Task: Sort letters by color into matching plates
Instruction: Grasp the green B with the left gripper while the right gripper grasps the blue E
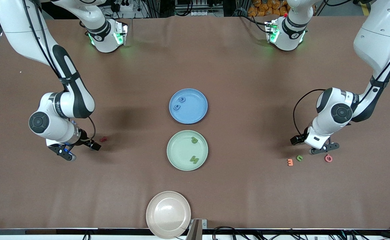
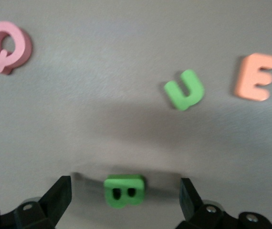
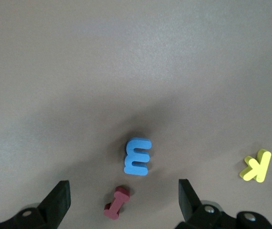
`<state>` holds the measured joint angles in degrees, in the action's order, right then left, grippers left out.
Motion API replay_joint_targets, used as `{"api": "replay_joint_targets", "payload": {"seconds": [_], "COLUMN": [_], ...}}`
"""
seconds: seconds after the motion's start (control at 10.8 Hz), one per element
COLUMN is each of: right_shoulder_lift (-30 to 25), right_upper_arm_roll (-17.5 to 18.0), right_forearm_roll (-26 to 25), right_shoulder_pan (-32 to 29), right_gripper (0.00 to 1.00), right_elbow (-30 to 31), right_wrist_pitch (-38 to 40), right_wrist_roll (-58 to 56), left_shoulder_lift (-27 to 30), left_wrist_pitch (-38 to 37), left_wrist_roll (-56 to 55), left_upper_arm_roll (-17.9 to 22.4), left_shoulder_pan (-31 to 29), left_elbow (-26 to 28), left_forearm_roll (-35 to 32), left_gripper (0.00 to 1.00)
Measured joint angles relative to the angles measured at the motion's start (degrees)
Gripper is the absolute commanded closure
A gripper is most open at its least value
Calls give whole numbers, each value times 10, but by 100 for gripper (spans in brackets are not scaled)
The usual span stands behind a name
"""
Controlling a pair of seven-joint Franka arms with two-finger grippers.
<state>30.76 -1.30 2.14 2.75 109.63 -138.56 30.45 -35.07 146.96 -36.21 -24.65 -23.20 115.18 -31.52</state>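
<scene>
Left gripper [image 2: 121, 200] astride green B [image 2: 124, 191]

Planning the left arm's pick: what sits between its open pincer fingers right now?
In the left wrist view, the green B lies on the bare table between the left pincer's open fingers, touching neither.

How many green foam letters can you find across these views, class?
4: two in the green plate, the R and M; a U and B on the table under the left gripper. More may be hidden.
</scene>
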Motion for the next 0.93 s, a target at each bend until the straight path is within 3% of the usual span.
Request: {"api": "replay_joint_targets", "payload": {"seconds": [0.19, 0.28, 0.37, 0.93], "right_shoulder_lift": [0, 0, 0, 17], "right_upper_arm_roll": [0, -1, -1, -2], "right_forearm_roll": [0, 0, 0, 0], "right_shoulder_pan": [1, 1, 1, 1], "right_gripper": [14, 16, 19, 31], "right_elbow": [9, 10, 10, 13], "right_wrist_pitch": [-6, -6, -6, -28], "right_wrist_roll": [4, 4, 4, 4], "left_shoulder_lift": [-1, -2, -2, 5], "left_wrist_pitch": [-13, -14, -14, -29], "left_wrist_roll": [0, 0, 0, -1], "left_upper_arm_roll": [2, 2, 2, 0], "left_shoulder_pan": [0, 0, 0, -3], "left_elbow": [-1, -1, -1, -7], "left_forearm_roll": [-12, -12, -13, -18], "left_gripper": [0, 21, 99, 100]}}
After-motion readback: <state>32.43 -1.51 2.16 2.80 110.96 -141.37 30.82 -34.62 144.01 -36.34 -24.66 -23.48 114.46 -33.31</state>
